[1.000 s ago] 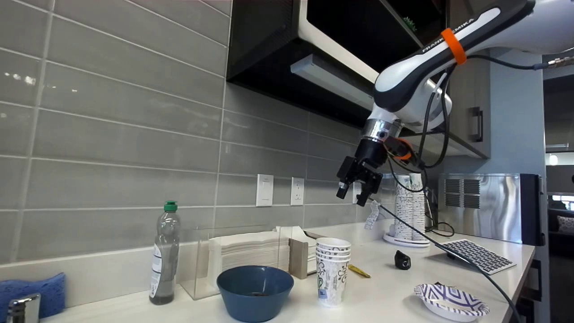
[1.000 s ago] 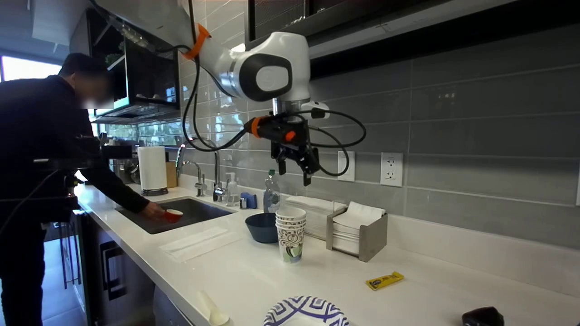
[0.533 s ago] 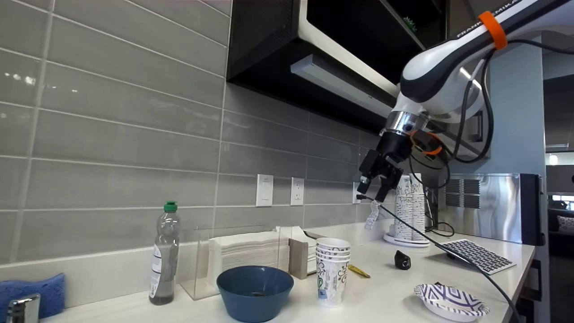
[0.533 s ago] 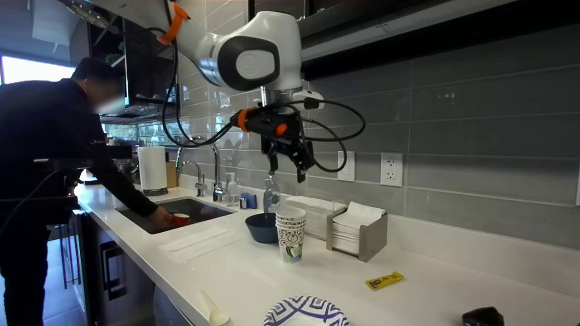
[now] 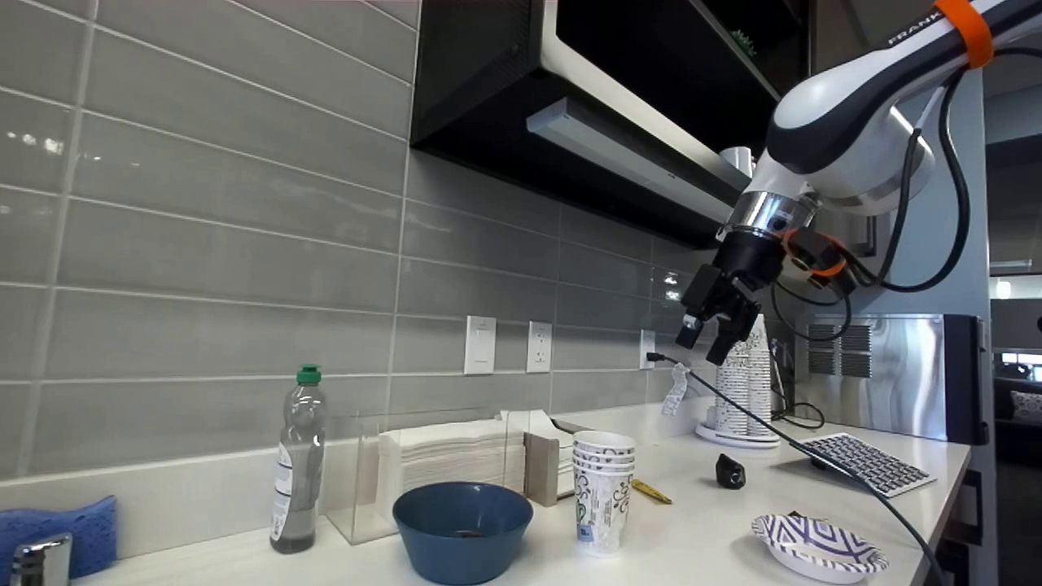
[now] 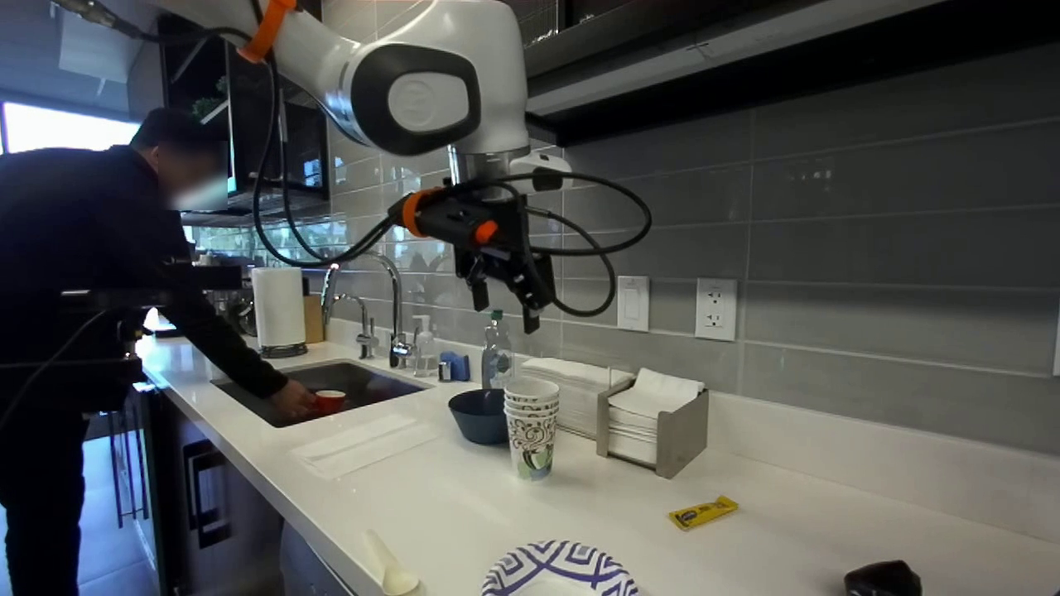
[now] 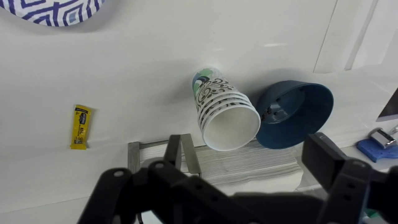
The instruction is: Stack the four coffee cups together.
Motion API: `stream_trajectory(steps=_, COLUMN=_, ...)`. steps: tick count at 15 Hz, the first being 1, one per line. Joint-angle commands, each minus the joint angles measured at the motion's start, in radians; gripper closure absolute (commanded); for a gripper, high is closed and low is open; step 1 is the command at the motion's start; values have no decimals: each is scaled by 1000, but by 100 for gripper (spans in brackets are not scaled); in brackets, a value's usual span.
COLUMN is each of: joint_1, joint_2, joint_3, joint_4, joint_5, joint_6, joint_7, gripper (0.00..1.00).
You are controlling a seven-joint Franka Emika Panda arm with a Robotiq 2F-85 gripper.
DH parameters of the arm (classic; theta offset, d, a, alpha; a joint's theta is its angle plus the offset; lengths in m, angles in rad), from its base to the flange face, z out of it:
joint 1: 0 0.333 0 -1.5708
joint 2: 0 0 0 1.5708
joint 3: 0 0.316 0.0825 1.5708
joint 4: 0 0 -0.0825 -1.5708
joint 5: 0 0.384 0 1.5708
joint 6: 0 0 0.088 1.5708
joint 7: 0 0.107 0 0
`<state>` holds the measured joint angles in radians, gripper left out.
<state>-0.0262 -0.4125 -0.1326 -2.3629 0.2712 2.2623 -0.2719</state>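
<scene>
Counter (image 6: pixel 613 513): four cups (image 6: pixel 532 434) nested; gripper (image 6: pixel 506 315) spread, empty; keyboard (image 5: pixel 867 465) only in exterior view.

From afar I log a kitchen: 1 sink (image 6: pixel 383 384), tall faucet (image 6: pixel 397 296), paper towel roll (image 6: pixel 279 310), blue sponge (image 5: pixel 88 525), tiled wall (image 5: pixel 236 252) behind the white counter (image 6: pixel 613 507).

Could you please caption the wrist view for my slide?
Four nested paper cups beside a blue bowl, seen past the open fingers.
</scene>
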Motion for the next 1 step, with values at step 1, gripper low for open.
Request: stream_trajectory(steps=1, joint_1=9, joint_2=-1, joint_3=-8, joint_4=0, joint_5=-5, joint_6=-1, joint_7=4, gripper=0)
